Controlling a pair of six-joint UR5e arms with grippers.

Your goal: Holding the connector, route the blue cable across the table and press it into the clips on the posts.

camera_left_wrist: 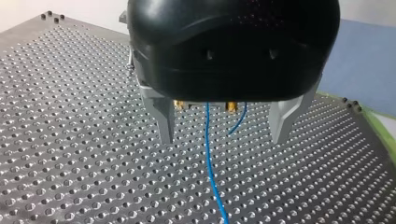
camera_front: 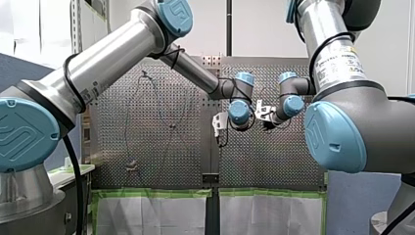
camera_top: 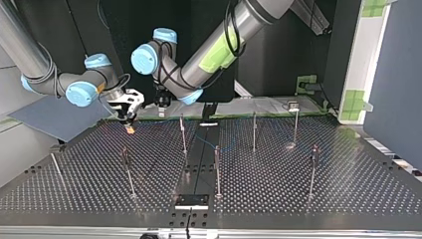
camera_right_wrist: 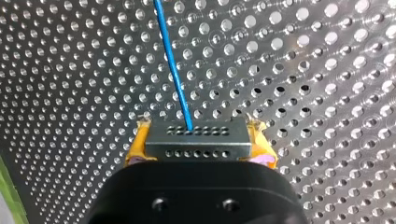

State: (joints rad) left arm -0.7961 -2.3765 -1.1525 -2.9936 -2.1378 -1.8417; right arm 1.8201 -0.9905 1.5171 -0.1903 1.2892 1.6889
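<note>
In the right wrist view my right gripper (camera_right_wrist: pixel 200 133) is shut, its yellow pads (camera_right_wrist: pixel 135 147) clamping a grey connector (camera_right_wrist: pixel 196 145). The blue cable (camera_right_wrist: pixel 172 60) leaves the connector and runs ahead over the perforated table (camera_right_wrist: pixel 327 70). In the left wrist view my left gripper (camera_left_wrist: pixel 222 139) hangs open over the table, and the blue cable (camera_left_wrist: pixel 209 154) passes between its metal fingers (camera_left_wrist: pixel 163 119) without touching them. In the top view my right gripper (camera_top: pixel 128 118) and my left gripper (camera_top: pixel 161 103) sit close together at the table's far edge. Several thin posts (camera_top: pixel 183 134) stand across the table.
Posts rise at the top view's middle (camera_top: pixel 217 169), left (camera_top: pixel 128 172) and right (camera_top: pixel 312 169). A black plate (camera_top: pixel 191 200) lies at the near edge. A blue-grey sheet (camera_top: pixel 54 117) lies beyond the table's left corner. Green tape (camera_top: pixel 306 82) marks the far right.
</note>
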